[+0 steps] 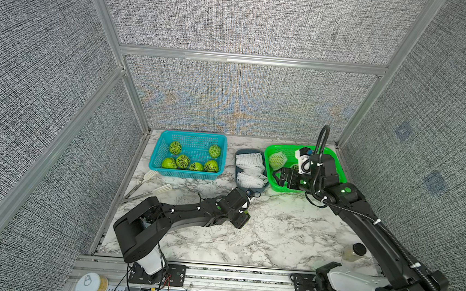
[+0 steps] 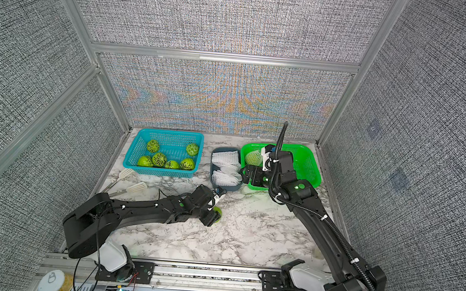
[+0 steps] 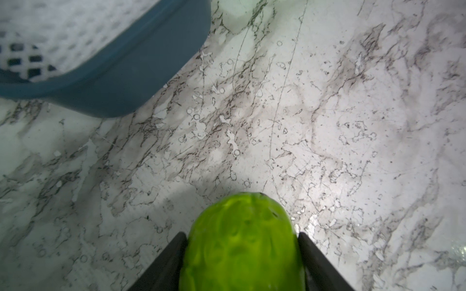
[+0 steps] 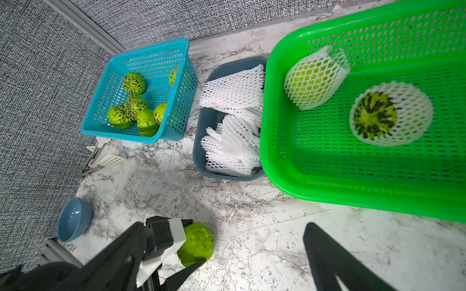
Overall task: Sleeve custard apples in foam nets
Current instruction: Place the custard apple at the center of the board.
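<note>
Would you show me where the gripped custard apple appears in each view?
Top view: custard apple mid-table, mostly hidden under the left arm.
Top view: same spot, green edge showing.
Left wrist: close up between the fingers.
Right wrist: in the left arm's fingers.
Shared landmark: grey tray of foam nets.

Robot test cell, laboratory type: white-and-grey marble-patterned worktop (image 1: 276, 235) enclosed on three sides by grey woven-fabric wall panels (image 1: 245, 16) in a silver aluminium-profile frame (image 1: 250, 59), with two black jointed robot arms (image 1: 189, 213) (image 1: 362, 219) mounted on a slotted aluminium rail (image 1: 230, 276) along the front edge.
</note>
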